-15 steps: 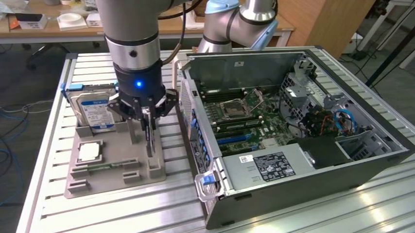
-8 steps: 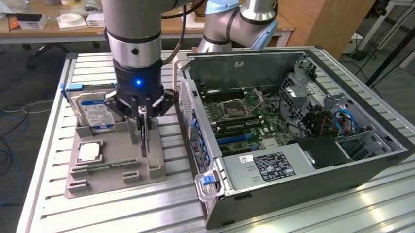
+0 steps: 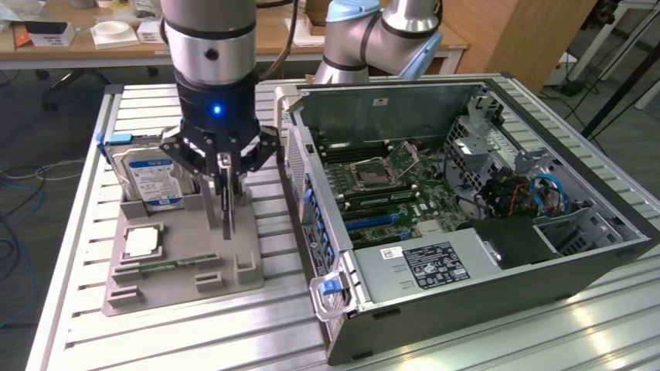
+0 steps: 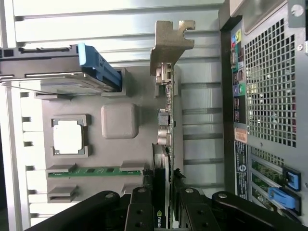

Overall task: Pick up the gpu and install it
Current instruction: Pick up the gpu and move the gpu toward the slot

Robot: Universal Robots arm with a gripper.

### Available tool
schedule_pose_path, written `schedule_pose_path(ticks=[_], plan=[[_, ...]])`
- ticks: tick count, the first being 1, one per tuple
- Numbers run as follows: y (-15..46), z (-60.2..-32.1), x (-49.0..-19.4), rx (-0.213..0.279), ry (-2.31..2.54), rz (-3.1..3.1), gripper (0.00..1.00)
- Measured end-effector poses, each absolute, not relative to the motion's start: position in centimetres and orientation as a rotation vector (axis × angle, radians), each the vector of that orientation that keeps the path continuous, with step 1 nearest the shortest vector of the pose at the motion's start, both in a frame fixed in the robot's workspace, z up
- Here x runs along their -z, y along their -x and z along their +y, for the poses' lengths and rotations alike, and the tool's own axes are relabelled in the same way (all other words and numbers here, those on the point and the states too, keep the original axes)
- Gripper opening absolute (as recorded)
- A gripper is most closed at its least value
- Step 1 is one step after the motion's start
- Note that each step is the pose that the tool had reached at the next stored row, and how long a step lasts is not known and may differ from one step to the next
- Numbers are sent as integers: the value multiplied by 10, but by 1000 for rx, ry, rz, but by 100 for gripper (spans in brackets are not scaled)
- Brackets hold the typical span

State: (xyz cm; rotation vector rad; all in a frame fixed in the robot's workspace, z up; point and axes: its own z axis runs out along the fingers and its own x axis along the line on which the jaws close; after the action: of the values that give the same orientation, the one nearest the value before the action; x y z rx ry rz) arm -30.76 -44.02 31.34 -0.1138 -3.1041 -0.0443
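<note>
The gpu (image 3: 227, 210) is a thin dark card standing on edge over the grey holder tray (image 3: 185, 274). In the wrist view I see the gpu (image 4: 166, 125) edge-on, its silvery bracket (image 4: 169, 43) at the far end. My gripper (image 3: 227, 184) comes straight down from above, with a finger on each side of the card's top edge. The gripper (image 4: 161, 214) is shut on the card. I cannot tell whether the card's lower edge still touches the tray.
The tray also holds a silver hard drive (image 3: 153, 178) upright, a square processor chip (image 3: 141, 241) and a green memory stick (image 3: 170, 265). The open computer case (image 3: 464, 224) lies close on the exterior view's right, motherboard (image 3: 397, 193) exposed. The slatted metal table (image 3: 258, 325) ends near the tray.
</note>
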Motion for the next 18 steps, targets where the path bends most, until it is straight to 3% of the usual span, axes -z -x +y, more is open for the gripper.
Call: schedule_pose_path(ticks=[18], plan=[[308,-440,-395,44,114,-3104,26]])
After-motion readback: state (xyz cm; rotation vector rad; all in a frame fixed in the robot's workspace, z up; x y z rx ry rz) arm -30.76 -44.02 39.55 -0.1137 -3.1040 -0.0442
